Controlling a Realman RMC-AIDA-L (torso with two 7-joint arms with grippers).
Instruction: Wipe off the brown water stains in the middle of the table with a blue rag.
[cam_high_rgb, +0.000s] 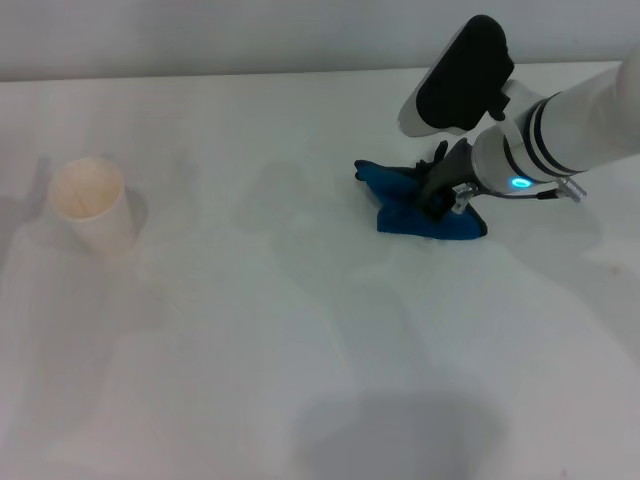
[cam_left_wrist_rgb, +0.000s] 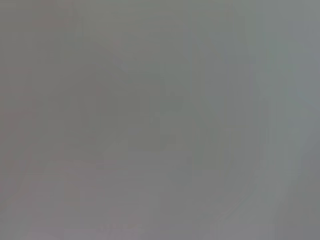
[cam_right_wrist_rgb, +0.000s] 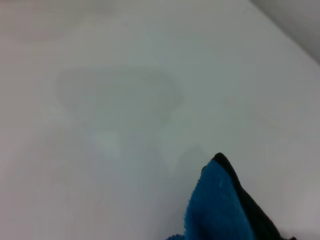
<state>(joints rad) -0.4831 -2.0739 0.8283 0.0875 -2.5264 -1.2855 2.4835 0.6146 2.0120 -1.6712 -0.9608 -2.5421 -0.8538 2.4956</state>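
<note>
The blue rag (cam_high_rgb: 398, 208) lies bunched on the white table (cam_high_rgb: 300, 360), right of centre. My right gripper (cam_high_rgb: 433, 192) comes down from the right onto the rag, and its dark fingers are closed in the cloth. In the right wrist view a corner of the blue rag (cam_right_wrist_rgb: 220, 205) with its black edging shows close up over the table (cam_right_wrist_rgb: 240, 75). No brown water stains show in the head view. Only a faint greyish outline (cam_right_wrist_rgb: 120, 97) marks the table beyond the rag in the right wrist view. My left gripper is out of view.
A cream paper cup (cam_high_rgb: 92, 205) stands upright at the far left of the table. The table's back edge (cam_high_rgb: 250, 75) meets a grey wall. The left wrist view is a plain grey blur.
</note>
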